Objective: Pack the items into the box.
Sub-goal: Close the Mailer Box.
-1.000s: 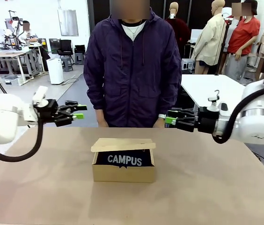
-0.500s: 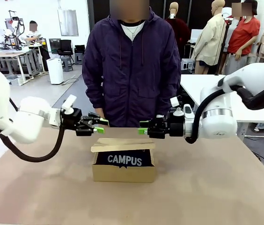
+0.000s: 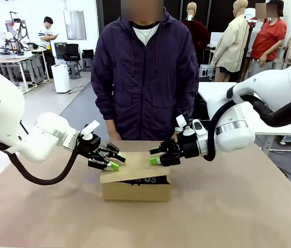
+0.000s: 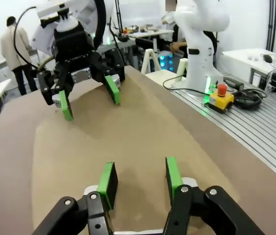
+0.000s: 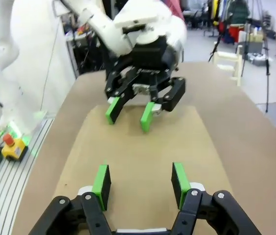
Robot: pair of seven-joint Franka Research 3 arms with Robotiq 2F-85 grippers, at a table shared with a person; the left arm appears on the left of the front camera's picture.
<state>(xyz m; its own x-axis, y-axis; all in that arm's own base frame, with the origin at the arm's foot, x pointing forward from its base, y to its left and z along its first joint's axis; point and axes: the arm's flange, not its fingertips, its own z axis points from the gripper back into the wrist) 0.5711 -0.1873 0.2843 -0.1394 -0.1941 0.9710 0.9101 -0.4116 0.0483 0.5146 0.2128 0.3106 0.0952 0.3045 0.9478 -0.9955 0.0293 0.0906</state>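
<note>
Both my left gripper [image 3: 115,160] and right gripper [image 3: 153,156] sit open-jawed at the plain brown cardboard box's [image 3: 135,188] flap lid [image 3: 135,166] ends, bare tabletop [image 3: 228,212] around.

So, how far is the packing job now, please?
Done: the navy pouch lies inside the box; other items cannot be seen. In hand: the left gripper and right gripper, both open and empty, sit over the flap lid. Left: the lid still gapes at the front.
</note>
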